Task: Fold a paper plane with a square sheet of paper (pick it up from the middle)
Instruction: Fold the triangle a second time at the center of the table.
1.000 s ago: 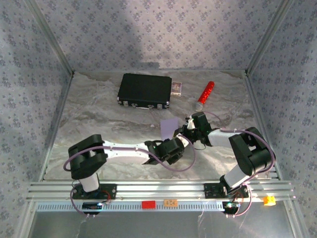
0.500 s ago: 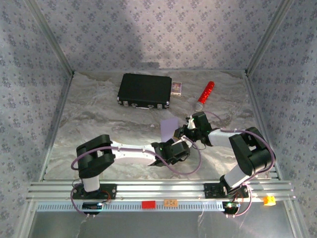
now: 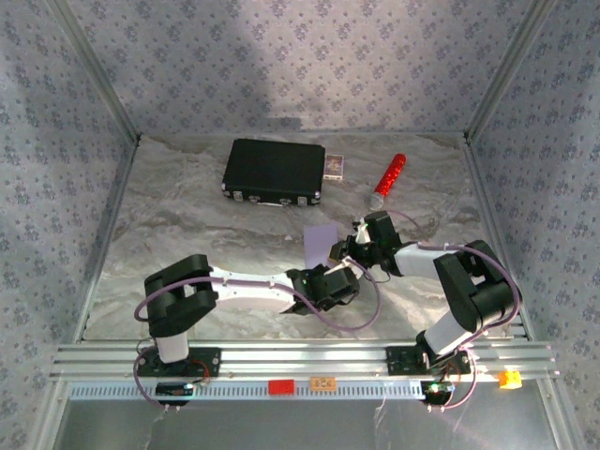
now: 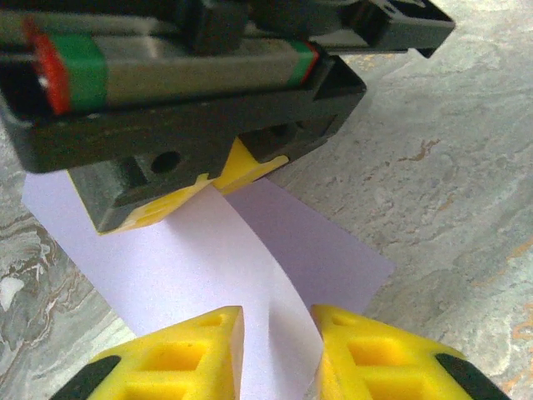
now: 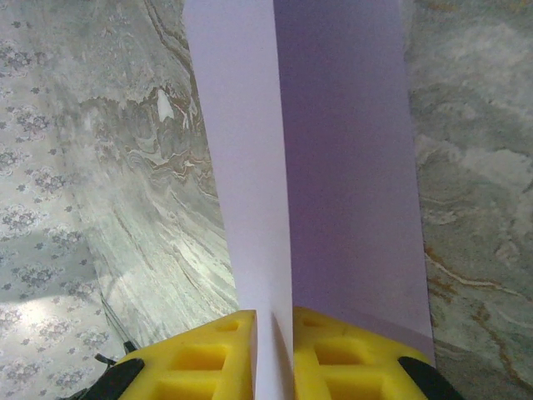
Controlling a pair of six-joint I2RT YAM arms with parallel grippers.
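Observation:
The square sheet of paper [image 3: 321, 242] is pale lilac, folded up into a standing ridge over the marbled table. My right gripper [image 3: 347, 249] is shut on the ridge's near end; in the right wrist view the fold [image 5: 250, 167] runs straight out from between the yellow fingers [image 5: 273, 321]. My left gripper [image 3: 337, 274] faces it from the other side. Its yellow fingers [image 4: 277, 321] stand on either side of the curved paper ridge [image 4: 191, 258], not yet closed on it. The right gripper [image 4: 218, 185] pinches the sheet's far end in that view. No paper plane shape shows.
A black case [image 3: 274, 171] lies at the back of the table, with a small white-and-dark card box [image 3: 335, 166] beside it. A red-and-silver cylinder [image 3: 387, 180] lies at the back right. Patterned walls close in the table [image 3: 187, 234] on three sides.
My left arm has shifted slightly right, and its jaws have closed in round the raised fold. The right gripper has held still on the paper.

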